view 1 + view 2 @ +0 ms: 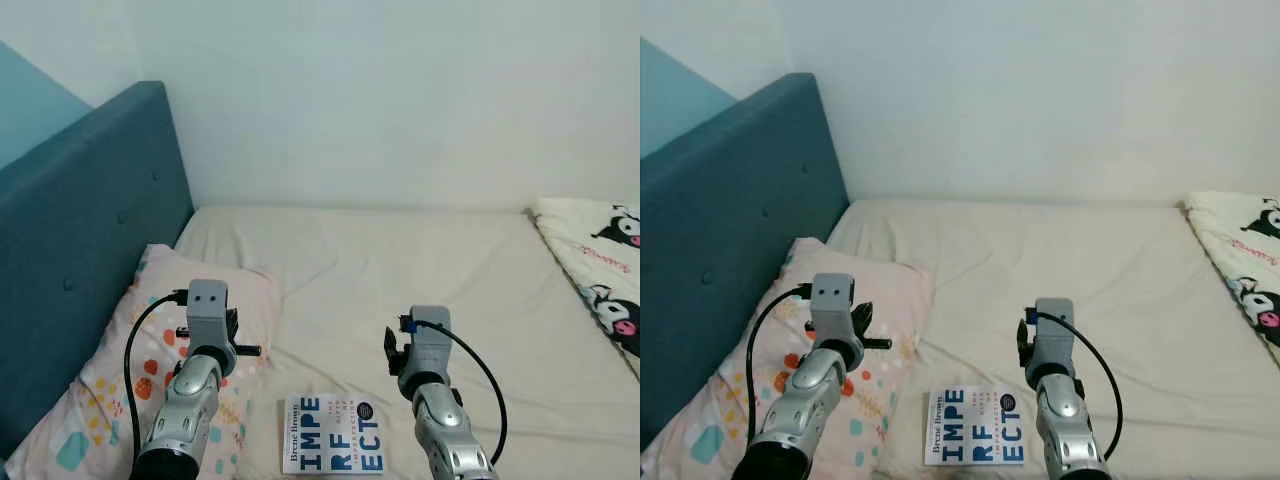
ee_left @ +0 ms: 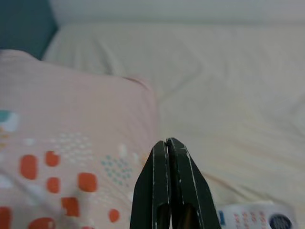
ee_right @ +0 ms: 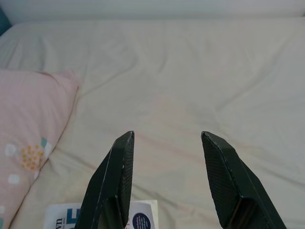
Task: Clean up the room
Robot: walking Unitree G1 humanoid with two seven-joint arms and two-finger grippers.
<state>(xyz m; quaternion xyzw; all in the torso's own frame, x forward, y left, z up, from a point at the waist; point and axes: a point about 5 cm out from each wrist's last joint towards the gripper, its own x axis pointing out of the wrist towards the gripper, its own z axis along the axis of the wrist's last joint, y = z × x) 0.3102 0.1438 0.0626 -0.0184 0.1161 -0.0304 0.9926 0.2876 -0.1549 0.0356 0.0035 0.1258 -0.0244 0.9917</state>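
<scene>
While our left gripper (image 2: 167, 143) is pressed shut over the pillow (image 1: 110, 380), the book (image 1: 333, 434) at the head view's bottom centre lies nearer our spread-fingered right gripper (image 3: 167, 138), behind its fingertips.

Right gripper (image 3: 167, 138) fingers spread apart above the sheet (image 3: 190, 71); book (image 3: 95, 217) corner below, pillow (image 3: 28, 124) beside.

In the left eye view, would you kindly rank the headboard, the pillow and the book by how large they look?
1. The blue headboard looks largest.
2. The pink patterned pillow, partly hidden behind the left arm, comes second.
3. The book looks smallest, though it lies nearer the camera.
</scene>
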